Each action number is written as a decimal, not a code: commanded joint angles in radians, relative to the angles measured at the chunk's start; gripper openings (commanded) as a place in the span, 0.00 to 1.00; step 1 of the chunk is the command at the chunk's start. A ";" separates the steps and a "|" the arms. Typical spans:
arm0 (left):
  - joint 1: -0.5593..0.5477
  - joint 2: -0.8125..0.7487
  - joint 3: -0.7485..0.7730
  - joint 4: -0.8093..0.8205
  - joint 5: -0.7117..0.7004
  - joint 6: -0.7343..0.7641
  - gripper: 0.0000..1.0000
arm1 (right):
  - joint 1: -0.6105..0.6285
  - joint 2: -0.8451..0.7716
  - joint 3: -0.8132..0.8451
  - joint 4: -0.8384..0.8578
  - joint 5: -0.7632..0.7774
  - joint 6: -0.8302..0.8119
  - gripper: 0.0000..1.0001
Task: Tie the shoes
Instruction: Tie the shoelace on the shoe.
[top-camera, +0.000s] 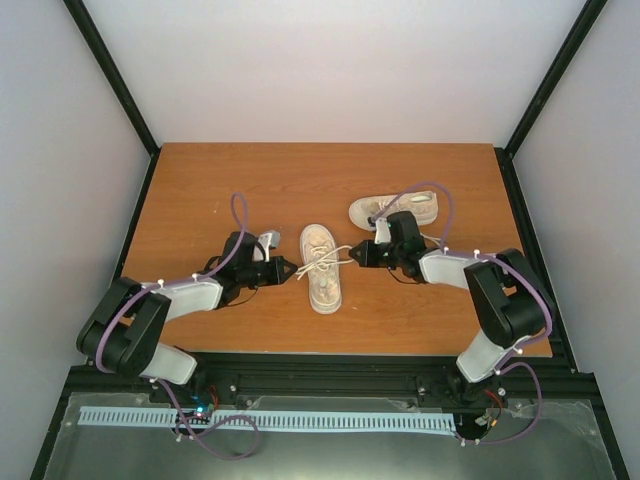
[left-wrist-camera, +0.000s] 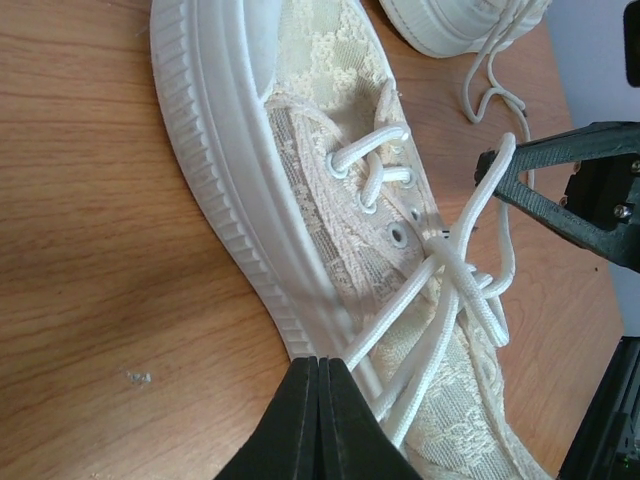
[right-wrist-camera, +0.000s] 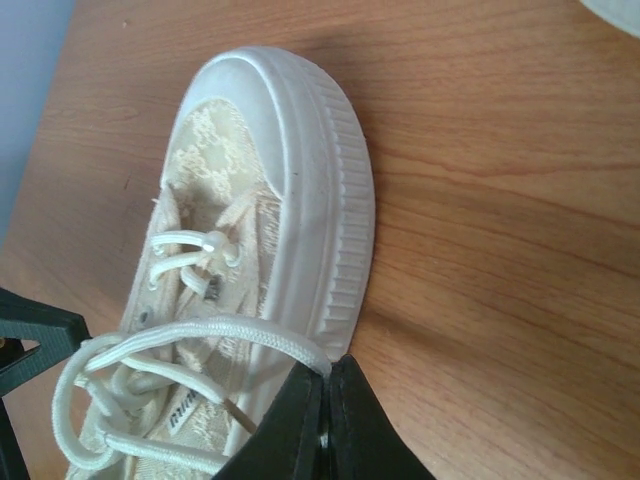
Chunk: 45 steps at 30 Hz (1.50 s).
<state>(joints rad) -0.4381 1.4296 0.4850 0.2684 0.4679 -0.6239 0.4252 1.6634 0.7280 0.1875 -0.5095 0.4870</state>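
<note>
One cream sneaker (top-camera: 321, 268) lies mid-table, toe to the back. The other sneaker (top-camera: 393, 211) lies on its side behind the right arm. My left gripper (top-camera: 290, 270) is at the near shoe's left side, shut on a white lace (left-wrist-camera: 400, 310) that runs up to the crossing over the tongue. My right gripper (top-camera: 356, 256) is at the shoe's right side, shut on a lace loop (right-wrist-camera: 235, 330). In the left wrist view my fingertips (left-wrist-camera: 300, 400) meet by the sole (left-wrist-camera: 215, 150). In the right wrist view my gripper (right-wrist-camera: 328, 368) pinches the lace by the sole (right-wrist-camera: 340, 200).
The wooden table (top-camera: 220, 190) is walled on three sides, with black frame posts at its corners. The second shoe's loose laces (left-wrist-camera: 490, 75) trail on the wood near the right arm. The right gripper's fingers (left-wrist-camera: 560, 195) show in the left wrist view.
</note>
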 joint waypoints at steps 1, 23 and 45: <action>0.005 0.014 0.055 0.017 0.021 0.016 0.01 | -0.007 -0.046 0.049 -0.031 -0.029 -0.059 0.03; 0.005 0.088 0.097 0.075 0.070 0.036 0.01 | 0.061 0.164 0.374 -0.240 -0.027 -0.192 0.13; -0.013 -0.008 0.052 -0.010 0.085 0.112 0.68 | 0.089 -0.183 0.146 -0.327 0.179 -0.282 0.77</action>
<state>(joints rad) -0.4389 1.4220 0.5247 0.2890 0.4767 -0.5716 0.4885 1.5055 0.9199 -0.1089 -0.3546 0.2276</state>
